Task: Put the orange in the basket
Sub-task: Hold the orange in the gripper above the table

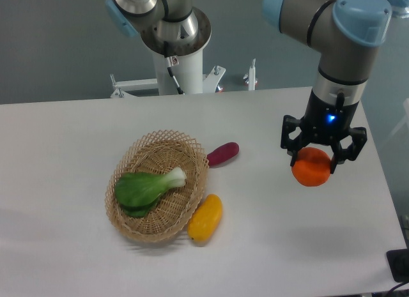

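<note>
The orange point(311, 168) is round and bright, held at the right side of the table, well above its surface. My gripper point(313, 161) comes down on it from above, its black fingers point(294, 151) shut on the orange's two sides. The basket point(158, 186) is a light tan woven bowl left of centre, well to the left of the gripper. A green leafy vegetable point(147, 189) lies inside it.
A small purple oblong vegetable point(222, 154) lies just right of the basket's rim. An elongated yellow fruit point(206, 218) rests against the basket's lower right side. The arm's base column point(176, 60) stands behind the table's far edge.
</note>
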